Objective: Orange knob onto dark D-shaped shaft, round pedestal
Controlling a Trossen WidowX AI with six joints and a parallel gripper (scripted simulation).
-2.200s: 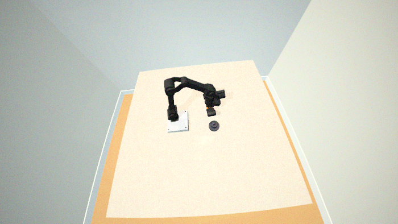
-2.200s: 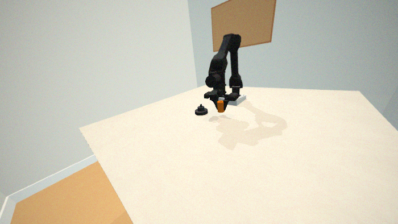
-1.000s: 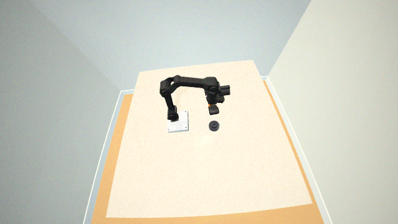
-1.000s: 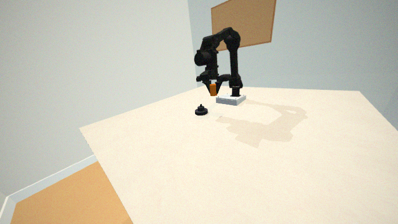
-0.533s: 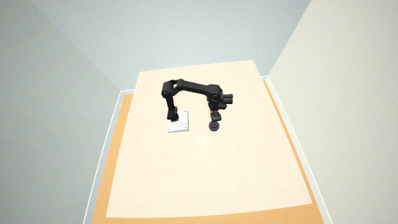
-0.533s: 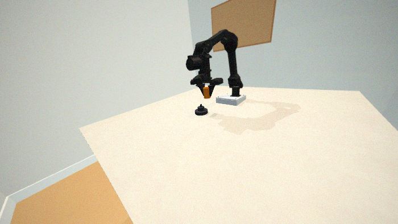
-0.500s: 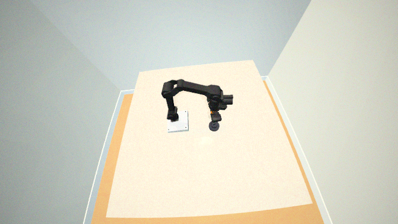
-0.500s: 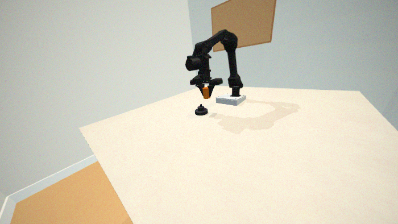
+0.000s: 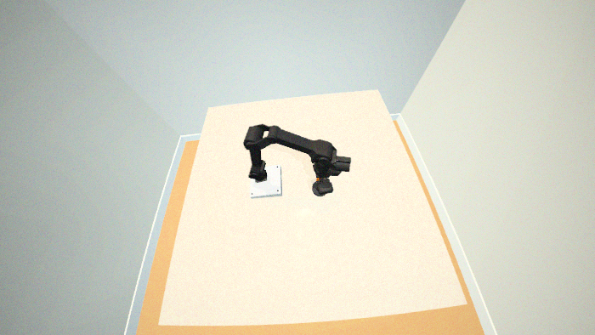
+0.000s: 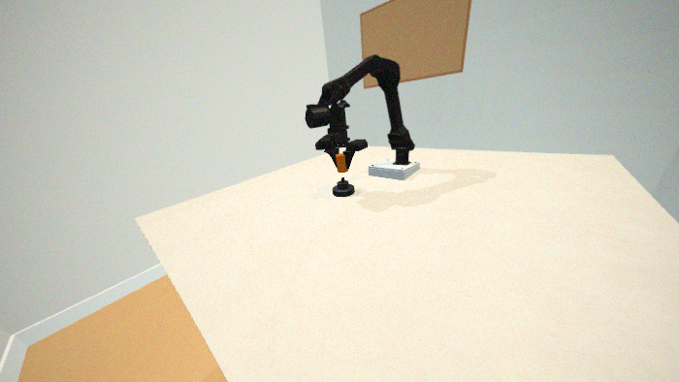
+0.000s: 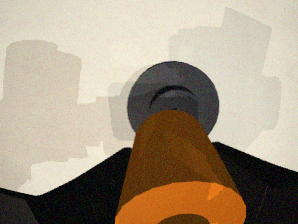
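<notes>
The orange knob [image 10: 341, 163] [image 11: 167, 155] is held upright, slightly tilted in the exterior view. My gripper [image 10: 342, 167] is shut on it, with black fingers on both sides. The round dark pedestal [image 10: 343, 190] [image 11: 145, 95] stands on the table below the knob, with a gap between them. Its dark shaft [image 10: 342, 180] points up just under the knob in the exterior view. In the wrist view the knob hides most of the shaft. In the top view the pedestal [image 9: 316, 190] is partly covered by the gripper, and only a speck of the knob [image 9: 318, 179] shows. The flat sides are not visible.
The arm's white base plate [image 9: 272, 187] [image 10: 385, 172] sits on the pale table [image 9: 314, 264] [image 10: 388, 271], beside the pedestal. The arm arches from the base over to the pedestal. Shadows of the arm lie on the table. A brown board [image 10: 417, 44] hangs on the wall.
</notes>
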